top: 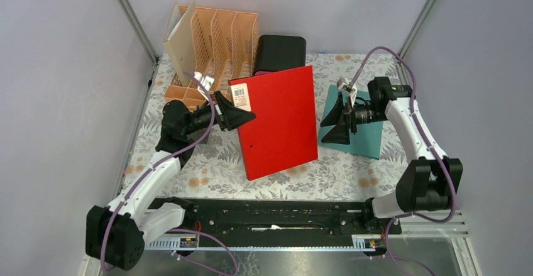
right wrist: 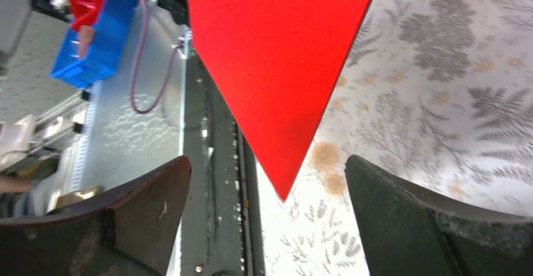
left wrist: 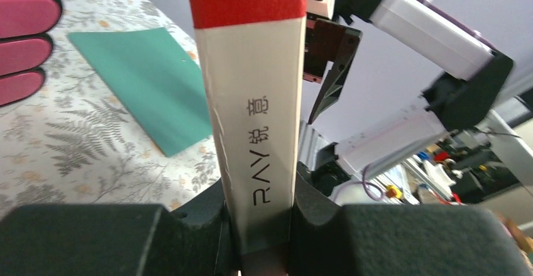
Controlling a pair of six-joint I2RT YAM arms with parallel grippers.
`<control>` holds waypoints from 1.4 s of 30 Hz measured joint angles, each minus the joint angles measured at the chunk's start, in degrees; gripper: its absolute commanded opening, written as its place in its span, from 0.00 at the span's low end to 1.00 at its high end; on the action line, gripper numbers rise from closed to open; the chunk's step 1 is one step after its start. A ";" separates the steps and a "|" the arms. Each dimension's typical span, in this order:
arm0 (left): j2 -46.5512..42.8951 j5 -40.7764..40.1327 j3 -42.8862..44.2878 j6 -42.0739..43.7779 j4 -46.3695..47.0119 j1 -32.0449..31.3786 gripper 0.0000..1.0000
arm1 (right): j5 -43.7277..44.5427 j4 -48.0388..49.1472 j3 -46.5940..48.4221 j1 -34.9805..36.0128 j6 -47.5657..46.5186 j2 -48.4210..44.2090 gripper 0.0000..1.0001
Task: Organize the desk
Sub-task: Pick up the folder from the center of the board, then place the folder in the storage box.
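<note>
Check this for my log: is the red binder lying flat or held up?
Held up, tilted: the left tool grips the red binder by its spine.

2 arms are seen in the top view, each built of white link shells joined by black, boxy joint housings. The left arm (top: pixel 148 185) is found at the lower left of the frame, the right arm (top: pixel 412 125) at the right. A purple cable (top: pixel 377 49) is run along each arm. The left pincer (top: pixel 242 115) and the right pincer (top: pixel 331 124) are formed of black, triangular fingers. In the right wrist view, the fingers (right wrist: pixel 138 219) are shown matte and dark, 1 marked by a pale scuff. Both bases are carried on a black rail (top: pixel 276 216) set with small screws.
</note>
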 measured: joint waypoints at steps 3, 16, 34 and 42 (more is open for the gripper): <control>-3.19 -4.11 0.20 4.11 -6.95 0.31 0.00 | 3.93 12.85 -4.31 -1.22 12.74 -5.03 1.00; -7.17 -28.13 9.84 21.92 -31.30 0.52 0.00 | 17.00 39.21 -10.19 -1.51 42.53 -17.09 1.00; -2.67 -42.82 19.82 36.44 -34.14 2.60 0.00 | 20.57 47.91 -18.75 -5.20 47.25 -25.38 1.00; 1.16 -44.70 22.27 38.91 -34.51 6.64 0.00 | 20.90 49.46 -19.21 -5.20 47.58 -25.38 1.00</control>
